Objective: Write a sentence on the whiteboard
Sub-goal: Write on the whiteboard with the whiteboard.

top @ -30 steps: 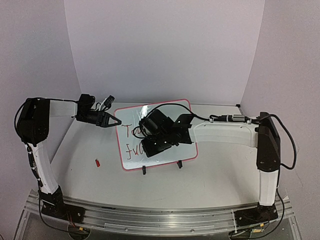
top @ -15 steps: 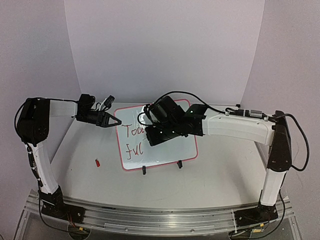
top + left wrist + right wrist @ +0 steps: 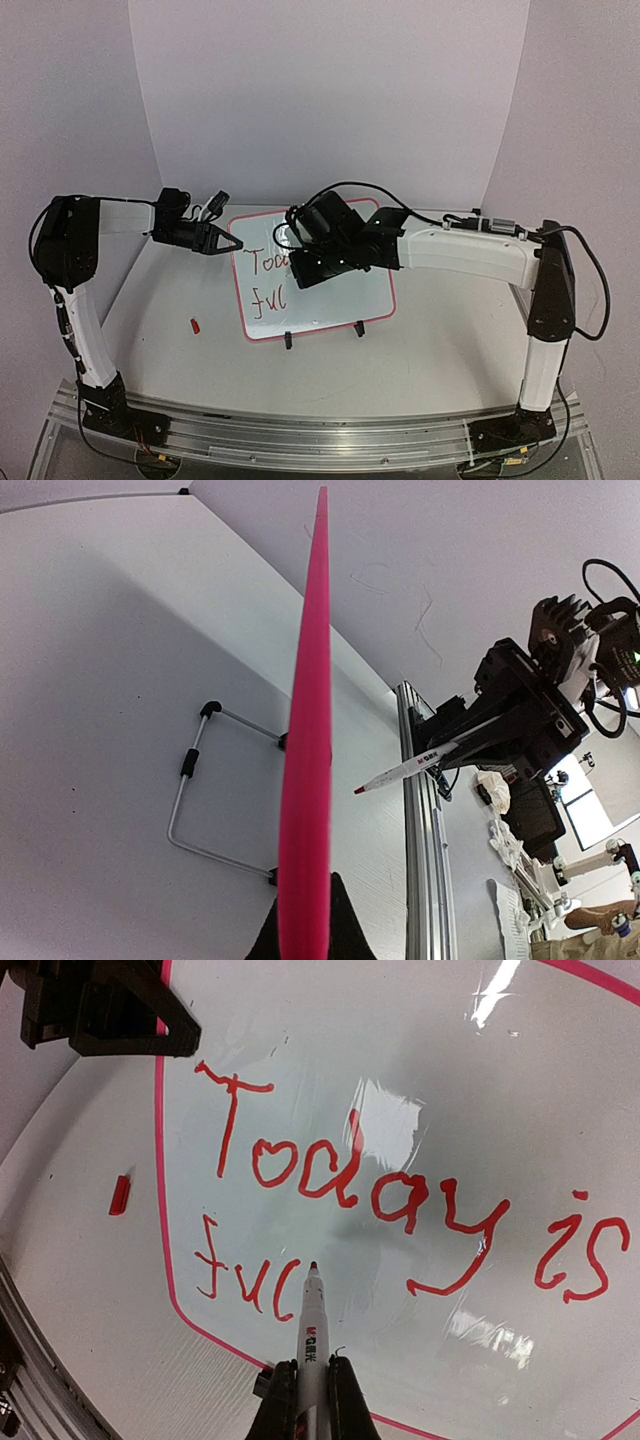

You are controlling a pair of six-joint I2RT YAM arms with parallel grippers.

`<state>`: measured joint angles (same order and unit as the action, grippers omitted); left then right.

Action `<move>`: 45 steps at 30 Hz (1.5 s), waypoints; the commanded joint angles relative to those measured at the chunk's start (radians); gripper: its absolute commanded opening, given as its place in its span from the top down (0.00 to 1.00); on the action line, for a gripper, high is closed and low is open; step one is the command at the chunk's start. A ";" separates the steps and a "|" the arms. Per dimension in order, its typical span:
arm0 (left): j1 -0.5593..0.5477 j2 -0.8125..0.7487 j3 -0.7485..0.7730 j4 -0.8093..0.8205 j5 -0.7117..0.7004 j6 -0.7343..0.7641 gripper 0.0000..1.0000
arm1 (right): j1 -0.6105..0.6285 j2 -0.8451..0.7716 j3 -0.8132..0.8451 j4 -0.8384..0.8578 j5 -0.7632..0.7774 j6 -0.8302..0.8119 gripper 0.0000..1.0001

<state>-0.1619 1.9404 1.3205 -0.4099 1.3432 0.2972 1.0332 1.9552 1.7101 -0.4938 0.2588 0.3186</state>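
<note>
1. The right gripper (image 3: 308,1368) is clenched on a red marker (image 3: 308,1320). The barrel runs straight out ahead of its fingers, tip forward.
2. Just past that tip is the whiteboard (image 3: 430,1070), tilted up to face the gripper. In the left wrist view the tip appears just off the surface, so it is probably lifted between strokes.
3. Just left of the tip are three red letters of a second line, "fuc". Farther ahead, the first line reads "Today is".
4. The step in hand is judged to be mid-way through the second line. The next move calls for setting the tip down on the bare white to the right of the "c" and forming the next letter. It should press lightly, since the board leans on a thin wire stand (image 3: 185,780).
5. Farther off, ahead and to the left, the left gripper (image 3: 303,920) is clamped on the board's pink frame (image 3: 312,680) near its upper-left corner, steadying it.
6. Farthest left, a red cap (image 3: 119,1195) lies on the table (image 3: 430,340), beside the board and apart from both grippers.
</note>
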 commanded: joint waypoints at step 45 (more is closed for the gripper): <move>-0.034 0.034 0.008 -0.008 -0.100 0.078 1.00 | -0.014 0.056 -0.005 -0.007 -0.006 0.033 1.00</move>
<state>-0.1619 1.9408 1.3220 -0.4110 1.3399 0.2951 1.0267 2.0087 1.7103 -0.4942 0.2390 0.3354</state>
